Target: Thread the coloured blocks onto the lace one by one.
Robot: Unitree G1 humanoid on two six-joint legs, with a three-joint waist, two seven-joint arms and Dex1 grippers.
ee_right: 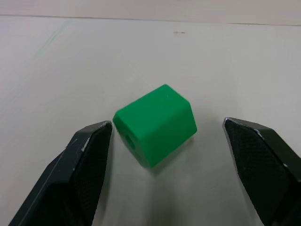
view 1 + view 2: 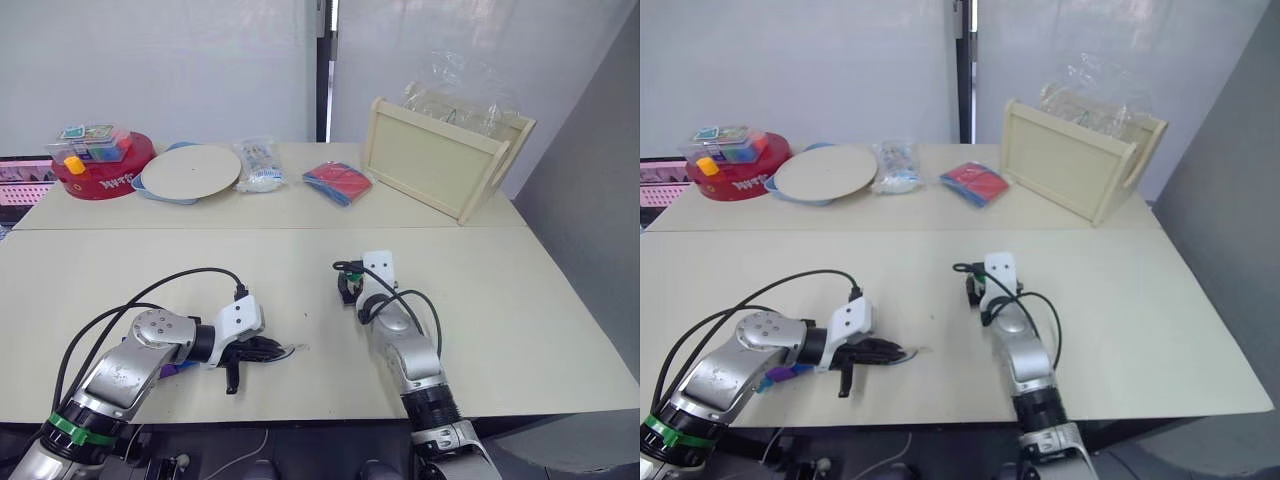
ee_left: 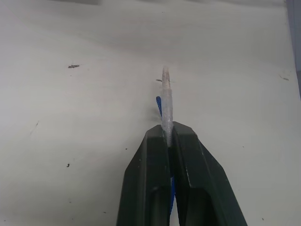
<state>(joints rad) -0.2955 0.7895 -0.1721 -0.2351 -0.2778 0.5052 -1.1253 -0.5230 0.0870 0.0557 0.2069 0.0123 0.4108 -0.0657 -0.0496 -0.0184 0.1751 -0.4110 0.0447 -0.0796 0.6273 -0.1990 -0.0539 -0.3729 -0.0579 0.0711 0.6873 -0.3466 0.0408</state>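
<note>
While the left end effector (image 3: 170, 141) pinches the lace (image 3: 166, 101), the right end effector (image 1: 167, 136) gapes around the green block (image 1: 157, 123).

White lettering on red tub (image 2: 105, 180) — unreadable.

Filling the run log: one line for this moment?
left end effector: shut on lace, pale tip forward | right end effector: open around green block, no contact | table
</note>
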